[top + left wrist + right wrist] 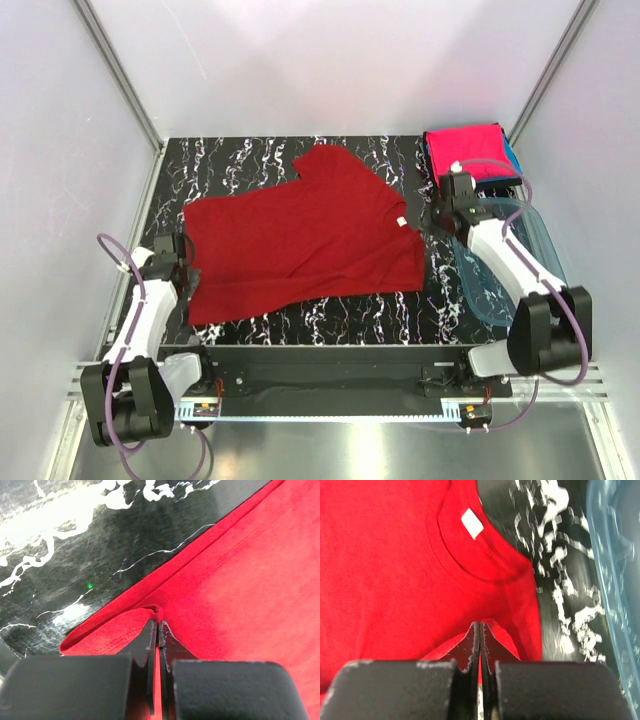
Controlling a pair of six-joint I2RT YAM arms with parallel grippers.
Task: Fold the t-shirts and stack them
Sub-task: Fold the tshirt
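Plainly, a dark red t-shirt (300,240) was seen spread flat on the black, white-veined worktop (400,312), with its collar turned toward the right side and its hem toward the left. One sleeve was laid out toward the far edge. A small white neck label (472,523) was shown inside the collar.

The left jaws were pressed together on a raised pinch of red cloth at the shirt's left edge. In the left wrist view the fabric was gathered into a small ridge between them. The right jaws were likewise clamped on a fold of the same shirt, at the shoulder just short of the collar, with the label lying beyond their tips.

At the far right corner a bright pink t-shirt (465,150) was folded as a rectangle and laid on a teal-blue t-shirt (513,155), of which only an edge was visible. A translucent blue tub (478,292) was set at the right edge of the worktop, partly covered from above by the right arm (497,248).
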